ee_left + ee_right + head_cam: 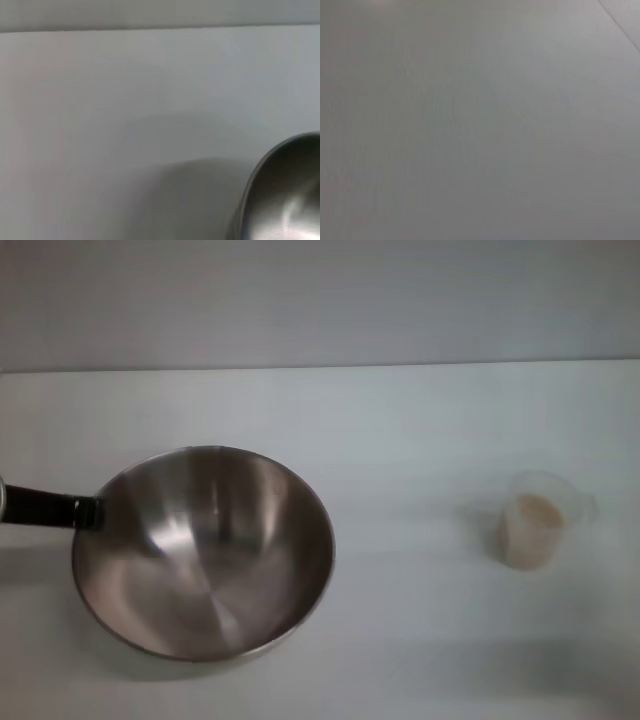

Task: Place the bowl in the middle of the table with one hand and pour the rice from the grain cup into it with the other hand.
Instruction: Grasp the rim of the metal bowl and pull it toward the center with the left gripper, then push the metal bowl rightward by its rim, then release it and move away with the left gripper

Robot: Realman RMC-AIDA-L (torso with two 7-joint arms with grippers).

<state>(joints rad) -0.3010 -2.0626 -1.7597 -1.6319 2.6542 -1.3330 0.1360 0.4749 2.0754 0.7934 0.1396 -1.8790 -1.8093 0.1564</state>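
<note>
The wide stainless-steel mixing bowl (pixel 205 555), stiff and slippery, sits left on the white bench (pixel 400 420); the left gripper (pixel 85 512) meets its thin rim, grip closed. The rice-filled clear plastic cup (pixel 535 520) stands right, light and tippable.

A plain pale grey wall (pixel 320 300) rises behind the white surface's far edge, evenly lit.

The head view looks down from above on the table (pixel 420 420), with the bowl (pixel 205 550) at eight o'clock. The left wrist view sits low and close, sharing the bowl's (pixel 285 195) rim. The right wrist view faces up at bare wall or ceiling only.
</note>
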